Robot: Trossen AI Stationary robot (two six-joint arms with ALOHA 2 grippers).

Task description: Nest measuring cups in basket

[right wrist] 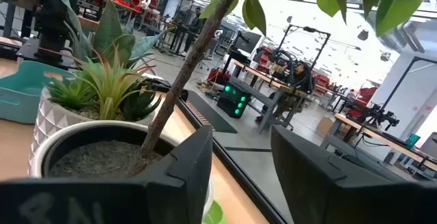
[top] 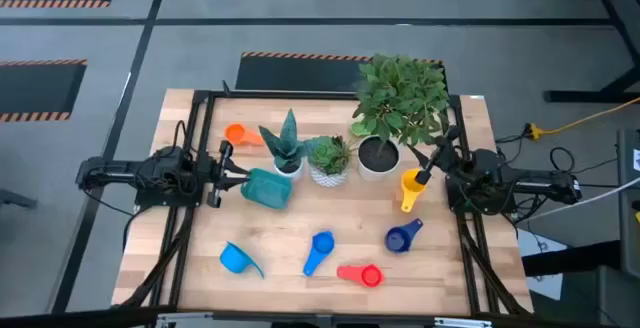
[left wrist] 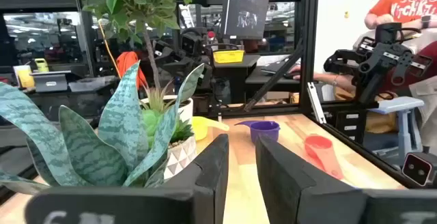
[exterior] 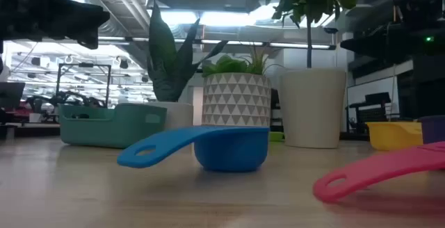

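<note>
Just ahead of left jaws (top: 232, 175), narrowly parted and empty: basket (top: 268, 188), untouched. Right jaws (top: 428, 160) apart beside yellow cup (top: 411, 188), at rest.

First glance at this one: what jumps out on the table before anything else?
Three potted plants in white pots stand in a row at mid-table, the leafy tall plant rightmost. Bright measuring cups lie scattered on the wood: a blue cup, a red cup and a navy cup toward the near edge, a yellow cup by the right pincer. The teal basket sits by the left pincer.
</note>
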